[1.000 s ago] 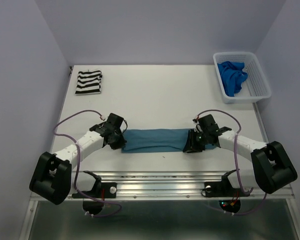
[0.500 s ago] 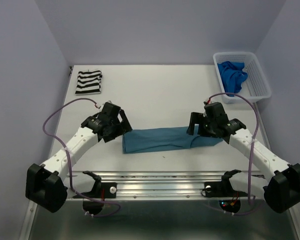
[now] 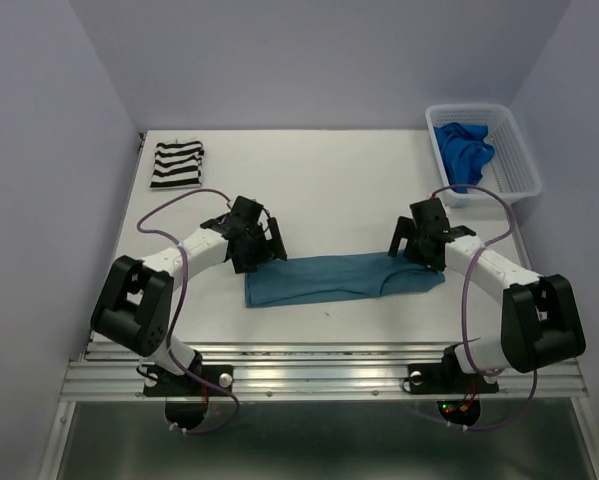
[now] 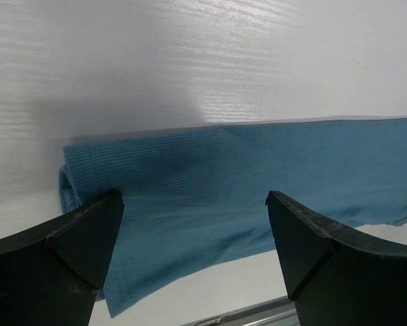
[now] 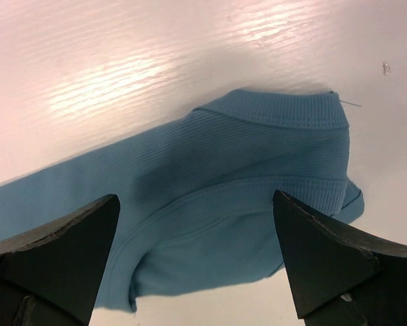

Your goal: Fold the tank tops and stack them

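A teal tank top lies folded into a long strip near the table's front edge. Its left end shows under my left gripper, and its neckline end shows under my right gripper. Both grippers are open and hold nothing. My left gripper hovers at the strip's far left corner, my right gripper at its far right corner. A folded black-and-white striped tank top lies at the back left. A bright royal blue tank top lies crumpled in the basket.
The white lattice basket stands at the back right corner. Walls close in the table on the left, back and right. A metal rail runs along the near edge.
Both grippers opened and let go of the teal top's ends, then lifted and drew back towards the far side of the strip. The top's right end now lies spread out.
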Available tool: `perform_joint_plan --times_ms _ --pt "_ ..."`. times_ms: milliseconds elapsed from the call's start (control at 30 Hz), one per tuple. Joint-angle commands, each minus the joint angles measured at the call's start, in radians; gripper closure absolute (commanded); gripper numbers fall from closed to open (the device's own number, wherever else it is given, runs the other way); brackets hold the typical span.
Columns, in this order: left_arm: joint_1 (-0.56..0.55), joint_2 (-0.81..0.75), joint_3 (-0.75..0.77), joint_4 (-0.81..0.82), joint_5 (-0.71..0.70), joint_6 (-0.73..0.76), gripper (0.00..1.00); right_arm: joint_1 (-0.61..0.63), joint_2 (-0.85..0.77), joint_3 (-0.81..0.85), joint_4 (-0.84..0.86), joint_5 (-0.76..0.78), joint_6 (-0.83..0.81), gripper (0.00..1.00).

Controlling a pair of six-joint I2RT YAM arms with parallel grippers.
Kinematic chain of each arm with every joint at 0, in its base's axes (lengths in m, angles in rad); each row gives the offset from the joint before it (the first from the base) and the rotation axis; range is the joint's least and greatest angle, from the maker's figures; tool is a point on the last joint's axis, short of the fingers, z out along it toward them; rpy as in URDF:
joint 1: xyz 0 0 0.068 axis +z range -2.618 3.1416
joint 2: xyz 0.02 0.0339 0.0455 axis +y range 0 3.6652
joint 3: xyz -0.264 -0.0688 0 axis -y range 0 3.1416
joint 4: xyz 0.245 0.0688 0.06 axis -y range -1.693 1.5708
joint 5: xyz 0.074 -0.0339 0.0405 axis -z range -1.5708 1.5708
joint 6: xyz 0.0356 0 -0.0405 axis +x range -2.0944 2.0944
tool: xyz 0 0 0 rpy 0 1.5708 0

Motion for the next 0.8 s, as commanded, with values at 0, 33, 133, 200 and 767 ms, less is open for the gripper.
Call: perform_joint_plan --times_ms 0,33,133,200,767 --pt "0.000 0.041 0.000 0.097 0.063 0.046 0.01 -0.029 0.028 -0.046 0.137 -0.028 0.020 0.00" --pt "0.002 0.063 -0.008 0.105 0.068 0.043 0.01 -0.038 0.042 -0.066 0.162 -0.037 0.026 0.00" --pt "0.003 0.090 -0.054 0.097 0.054 0.023 0.01 -0.038 0.116 -0.089 0.214 -0.089 0.022 0.00" --pt "0.002 0.094 -0.092 0.061 0.049 0.008 0.01 -0.038 0.182 -0.091 0.252 -0.146 0.003 0.00" --pt "-0.164 -0.313 -0.555 0.054 0.161 -0.494 0.01 0.049 0.828 0.635 0.386 -0.568 -0.287 0.00"
